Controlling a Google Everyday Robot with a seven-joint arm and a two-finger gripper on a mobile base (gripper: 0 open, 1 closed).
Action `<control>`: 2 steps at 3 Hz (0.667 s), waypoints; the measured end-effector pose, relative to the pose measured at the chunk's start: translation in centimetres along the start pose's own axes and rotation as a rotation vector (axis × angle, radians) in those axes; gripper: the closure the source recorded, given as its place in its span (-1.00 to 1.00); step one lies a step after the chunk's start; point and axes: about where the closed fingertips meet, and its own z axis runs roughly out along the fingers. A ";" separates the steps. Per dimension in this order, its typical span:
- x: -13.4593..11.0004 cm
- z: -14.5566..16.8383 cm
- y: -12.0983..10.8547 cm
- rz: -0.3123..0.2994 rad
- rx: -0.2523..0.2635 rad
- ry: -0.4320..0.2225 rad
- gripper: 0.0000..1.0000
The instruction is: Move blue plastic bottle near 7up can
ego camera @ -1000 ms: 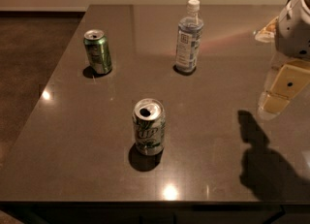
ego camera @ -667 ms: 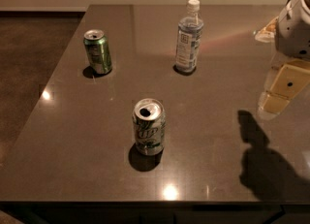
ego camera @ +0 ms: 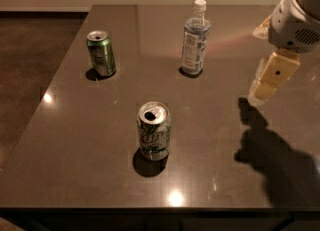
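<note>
Gripper (ego camera: 261, 89) hovering at right over dark table (ego camera: 75, 170), holding nothing, fully open, one blue plastic bottle (ego camera: 195, 40) upright at back, two cans, 7up can (ego camera: 154, 132) in front, well apart, green can (ego camera: 101, 54) back left.

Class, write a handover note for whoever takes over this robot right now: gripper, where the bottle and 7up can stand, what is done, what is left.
The gripper hovers over the right side of the table, touching nothing.
The blue plastic bottle stands upright, far middle.
The 7up can stands upright near the front, apart from it.
Done: nothing. Left: grasp the bottle, set it beside the can.
</note>
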 end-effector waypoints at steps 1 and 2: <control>-0.7 1.9 -4.1 0.051 0.042 -0.040 -1.00; -1.6 3.3 -8.5 0.110 0.096 -0.106 -1.00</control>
